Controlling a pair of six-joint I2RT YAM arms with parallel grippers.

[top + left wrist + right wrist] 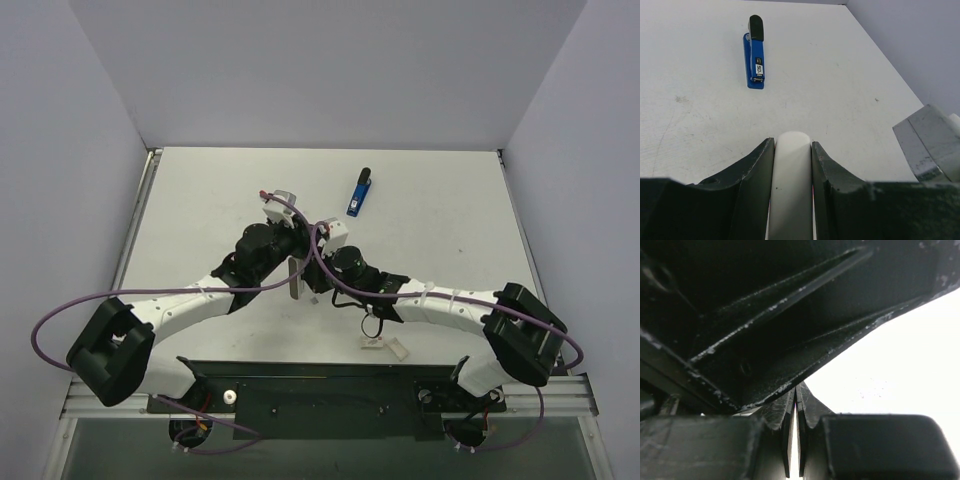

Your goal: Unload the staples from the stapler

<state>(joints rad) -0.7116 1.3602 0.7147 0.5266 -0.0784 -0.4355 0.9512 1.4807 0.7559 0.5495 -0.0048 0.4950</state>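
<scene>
**A:** Stapler [755,55]: how does it lie from the left gripper [792,145]?

**B:** Starting close in, that gripper's jaws stand partway apart and are clamped on a white bar [791,195] with a rounded end. The bar fills the gap and touches both fingers. Beyond its tip there is bare table [840,75], then the blue stapler, well apart, ahead and slightly left. Its long axis runs almost straight away from the jaws, black end farthest.

**A:** And the right gripper [796,390]?

**B:** Its fingers are pressed together and hold nothing. It sits just under a black housing [765,315], probably the left arm's. Its camera shows no stapler.

**A:** Which arm is nearer?

**B:** From above, both look about equally near. The left one faces it, though its grip is already taken.
</scene>
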